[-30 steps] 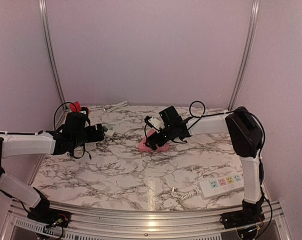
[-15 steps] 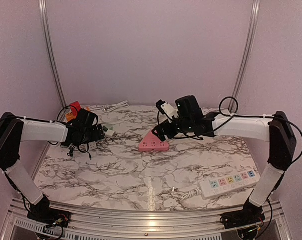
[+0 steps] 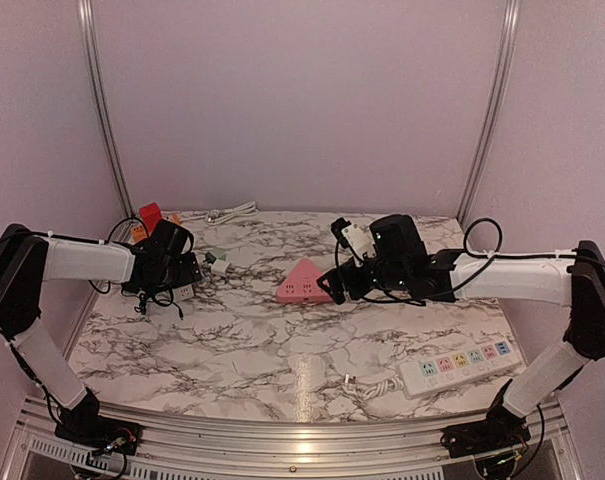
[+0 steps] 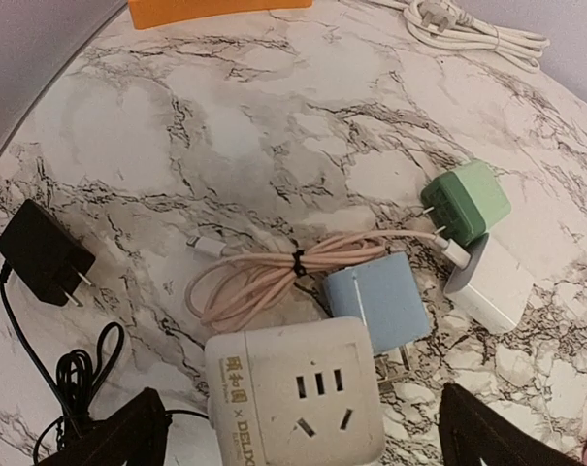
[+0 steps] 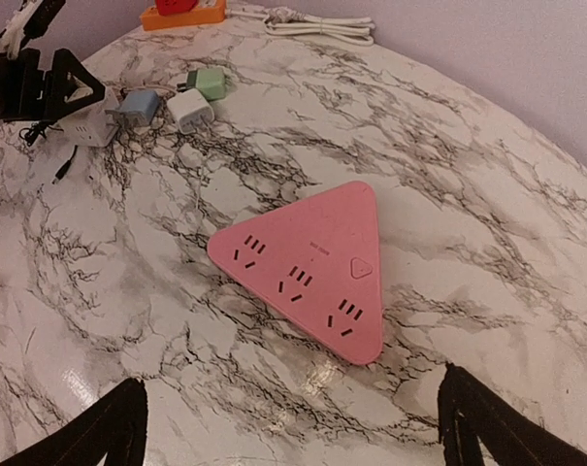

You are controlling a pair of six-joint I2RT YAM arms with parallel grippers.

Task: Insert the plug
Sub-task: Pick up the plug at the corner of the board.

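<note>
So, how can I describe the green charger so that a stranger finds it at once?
Look at the far left part of the marble table, where small chargers lie beside a white cube socket. The green charger lies right beside a white charger, past a blue charger; it is the only green thing there.

Your pink socket is a flat triangle lying face up near the middle of the tabletop, a little toward the far edge. It shows three sets of slots and one button. Your plugs lie close together near the left edge. The green plug is on its side with its prongs bare. It touches the white plug, with the blue plug just beside them.
</note>
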